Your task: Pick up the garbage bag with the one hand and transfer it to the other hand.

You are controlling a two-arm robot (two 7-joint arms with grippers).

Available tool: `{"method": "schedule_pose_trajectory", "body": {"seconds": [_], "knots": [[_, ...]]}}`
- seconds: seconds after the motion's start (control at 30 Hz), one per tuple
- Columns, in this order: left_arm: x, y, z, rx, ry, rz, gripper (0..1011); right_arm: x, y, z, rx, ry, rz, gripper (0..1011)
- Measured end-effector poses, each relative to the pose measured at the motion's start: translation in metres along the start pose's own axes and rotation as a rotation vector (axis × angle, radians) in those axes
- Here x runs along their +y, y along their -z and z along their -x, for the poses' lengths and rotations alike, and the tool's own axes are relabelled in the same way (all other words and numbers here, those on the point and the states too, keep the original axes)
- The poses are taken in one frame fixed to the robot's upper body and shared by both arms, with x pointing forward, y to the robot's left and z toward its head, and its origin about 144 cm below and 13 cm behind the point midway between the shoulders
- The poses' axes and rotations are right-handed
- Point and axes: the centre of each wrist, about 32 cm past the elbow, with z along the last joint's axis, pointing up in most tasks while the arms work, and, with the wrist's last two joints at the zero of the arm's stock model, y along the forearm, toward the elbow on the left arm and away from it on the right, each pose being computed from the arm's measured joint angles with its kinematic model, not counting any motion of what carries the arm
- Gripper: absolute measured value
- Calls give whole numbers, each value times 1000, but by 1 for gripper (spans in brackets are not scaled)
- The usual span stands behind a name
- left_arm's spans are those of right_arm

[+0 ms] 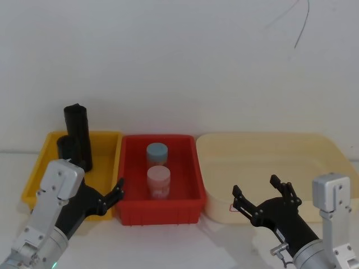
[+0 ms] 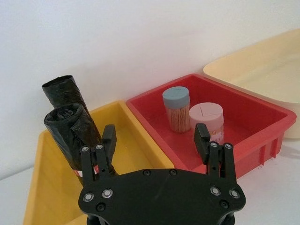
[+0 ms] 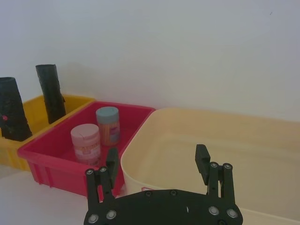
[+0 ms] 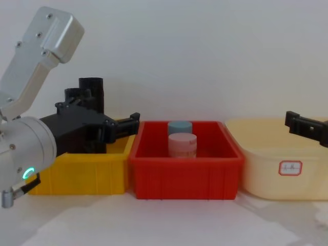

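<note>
The garbage bag (image 2: 70, 133) is a thick crinkled black roll with a red mark, standing upright in the yellow bin (image 1: 106, 140); it also appears as garbage bag (image 1: 68, 147) and garbage bag (image 3: 11, 115). My left gripper (image 1: 112, 194) hovers open over the bin's near right corner. In the left wrist view the left gripper (image 2: 155, 137) has the roll just outside one finger. My right gripper (image 1: 256, 186) is open and holds nothing, in front of the cream bin; the right wrist view shows the right gripper (image 3: 157, 154) spread wide.
A slimmer, taller black roll (image 1: 77, 129) stands behind the garbage bag in the same bin. The red bin (image 1: 190, 204) in the middle holds a blue-lidded jar (image 1: 157, 152) and a pink-lidded jar (image 1: 158, 180). A large cream bin (image 1: 314, 147) sits at the right.
</note>
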Motion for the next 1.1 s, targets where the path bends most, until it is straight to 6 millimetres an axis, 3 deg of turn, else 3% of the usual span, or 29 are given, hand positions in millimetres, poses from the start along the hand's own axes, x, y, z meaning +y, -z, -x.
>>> {"method": "schedule_pose_trajectory", "body": {"seconds": [1.1], "knots": [[0,0,0,0,0,0,1002,0,0,0,0,0,0,1000]]}}
